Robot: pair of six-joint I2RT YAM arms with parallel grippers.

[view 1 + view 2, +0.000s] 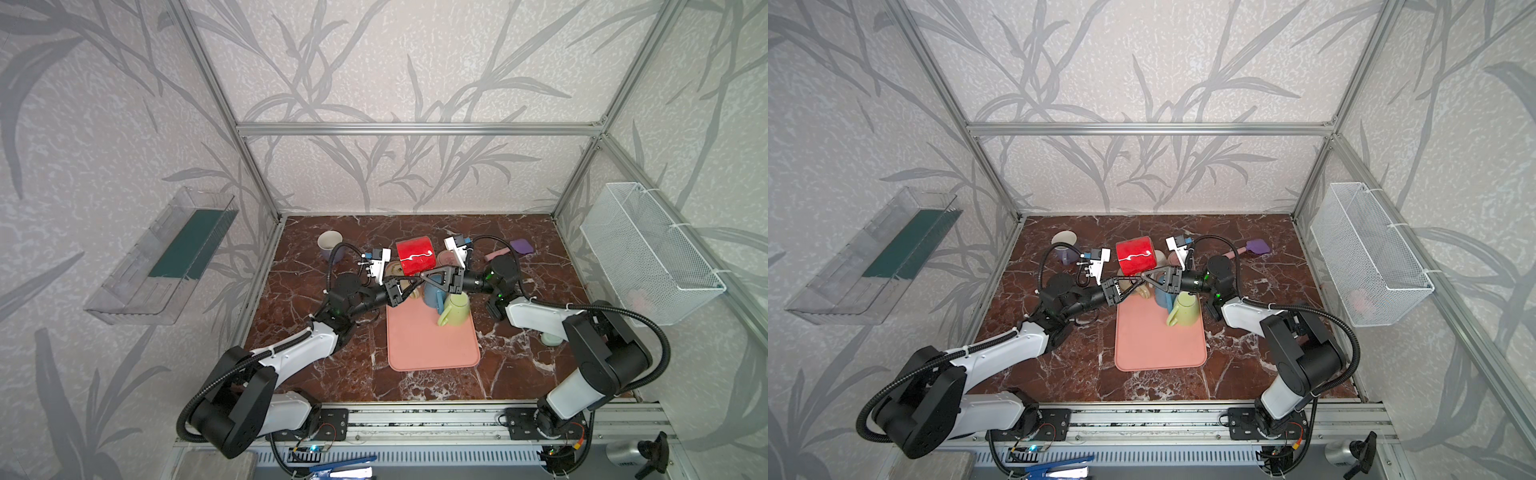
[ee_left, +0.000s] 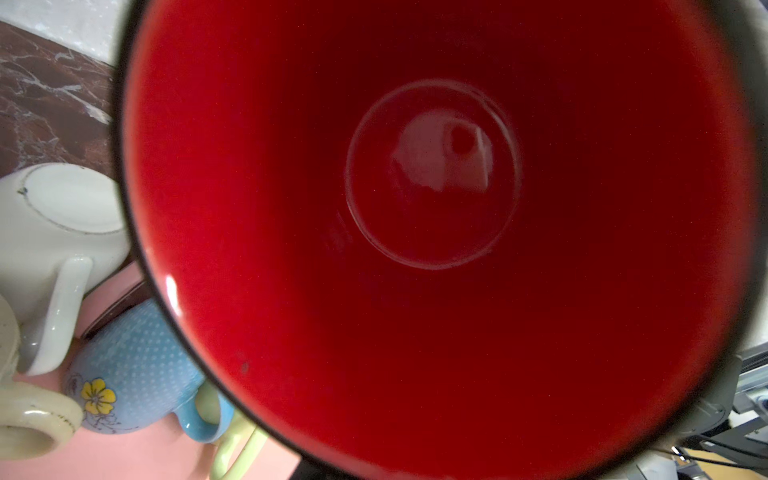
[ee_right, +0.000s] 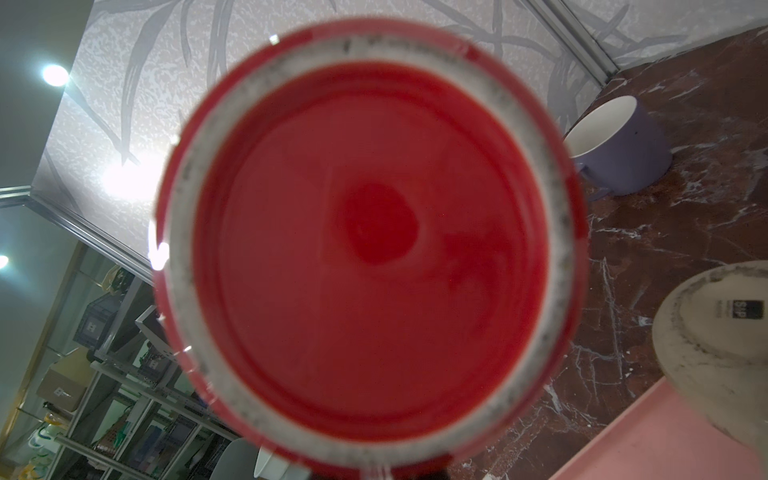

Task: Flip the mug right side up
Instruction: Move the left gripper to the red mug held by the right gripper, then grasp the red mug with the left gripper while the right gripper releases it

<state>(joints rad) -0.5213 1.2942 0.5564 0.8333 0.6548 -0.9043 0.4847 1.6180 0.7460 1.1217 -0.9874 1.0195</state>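
One red mug (image 2: 432,208) aloft sideways; right claw (image 1: 425,276) grips it, left claw (image 1: 417,284) unclear; one pink mat (image 1: 432,345).

A robotics lab: aluminium frame (image 1: 415,129), wallpapered panels (image 1: 415,62), equipment shelving (image 3: 124,395).

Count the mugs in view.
7: red mug raised sideways between left gripper and right gripper; purple mug back left; blue mug, green mug, white mug, cream mug, pink mug clustered at the pink mat's far end. Arms may hide more.
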